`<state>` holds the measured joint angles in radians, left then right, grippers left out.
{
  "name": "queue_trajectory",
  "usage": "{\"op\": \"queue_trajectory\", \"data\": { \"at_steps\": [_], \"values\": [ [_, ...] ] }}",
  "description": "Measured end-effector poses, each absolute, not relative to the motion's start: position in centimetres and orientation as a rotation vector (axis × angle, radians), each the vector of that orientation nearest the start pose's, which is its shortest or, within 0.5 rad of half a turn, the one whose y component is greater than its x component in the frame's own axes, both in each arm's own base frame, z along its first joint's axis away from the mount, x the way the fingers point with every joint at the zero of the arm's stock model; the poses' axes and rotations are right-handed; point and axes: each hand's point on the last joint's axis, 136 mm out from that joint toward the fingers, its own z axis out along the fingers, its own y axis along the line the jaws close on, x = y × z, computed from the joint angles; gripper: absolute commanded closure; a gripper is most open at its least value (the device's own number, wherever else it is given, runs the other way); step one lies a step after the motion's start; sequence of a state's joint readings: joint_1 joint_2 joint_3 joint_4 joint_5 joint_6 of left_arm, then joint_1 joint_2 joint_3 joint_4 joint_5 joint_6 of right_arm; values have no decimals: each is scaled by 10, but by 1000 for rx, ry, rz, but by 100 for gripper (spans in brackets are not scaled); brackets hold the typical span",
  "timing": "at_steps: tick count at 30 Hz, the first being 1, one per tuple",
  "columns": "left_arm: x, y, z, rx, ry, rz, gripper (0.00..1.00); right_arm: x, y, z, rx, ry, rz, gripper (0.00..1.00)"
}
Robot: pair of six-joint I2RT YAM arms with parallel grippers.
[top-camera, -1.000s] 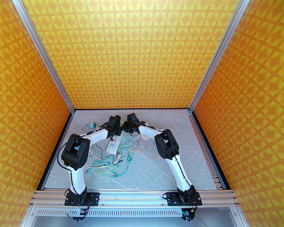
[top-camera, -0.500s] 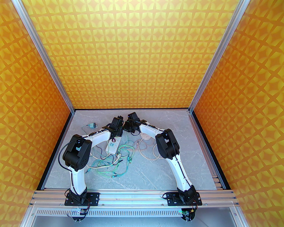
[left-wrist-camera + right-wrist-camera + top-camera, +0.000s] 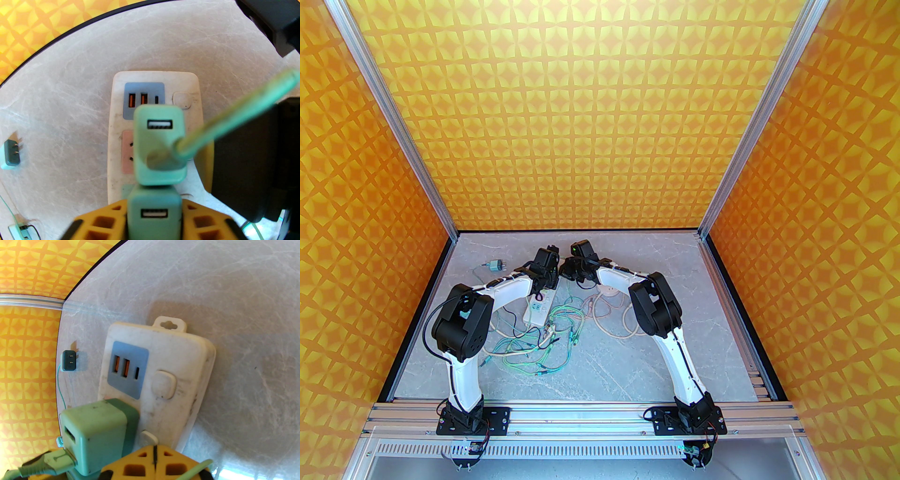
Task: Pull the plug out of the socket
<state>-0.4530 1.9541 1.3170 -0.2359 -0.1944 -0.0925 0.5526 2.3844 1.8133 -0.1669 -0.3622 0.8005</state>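
Left wrist: left gripper (image 3: 154,207) straddles nearer mint-green square charger plug (image 3: 153,215) seated in white plastic power strip (image 3: 117,117), cannot tell whether clamped | right wrist: right gripper (image 3: 154,451) fingers pressed together.

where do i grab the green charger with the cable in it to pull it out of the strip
Grip the green charger by its two flat faces that look toward the long edges of the power strip, coming down from above. It stands upright, a second charger crowds it along the strip, and the cable leaves its top, so those sides are the free ones.
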Motion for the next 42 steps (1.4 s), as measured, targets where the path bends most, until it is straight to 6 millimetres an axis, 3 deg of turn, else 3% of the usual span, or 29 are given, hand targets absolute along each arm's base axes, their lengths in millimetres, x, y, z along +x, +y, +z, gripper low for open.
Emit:
{"op": "queue_trajectory", "data": {
  "at_steps": [1,4,9,21,28,30,42],
  "values": [
    [470,-192,75,346,2399,-20,51,498,380,55,107,2513,1055,100],
    [466,-189,79,340,2402,-40,50,498,381,55,107,2515,1062,100],
    [462,-190,90,350,2389,-62,62,497,381,55,110,2517,1066,100],
    [463,-185,82,354,2411,-62,60,490,388,57,84,2531,1123,100],
    [463,-184,73,368,2428,-55,74,485,393,57,86,2540,1141,100],
    [463,-184,73,371,2428,-54,85,484,394,57,94,2543,1144,100],
    [462,-184,75,379,2431,-43,88,486,392,52,133,2596,1086,100]
  ]
}}
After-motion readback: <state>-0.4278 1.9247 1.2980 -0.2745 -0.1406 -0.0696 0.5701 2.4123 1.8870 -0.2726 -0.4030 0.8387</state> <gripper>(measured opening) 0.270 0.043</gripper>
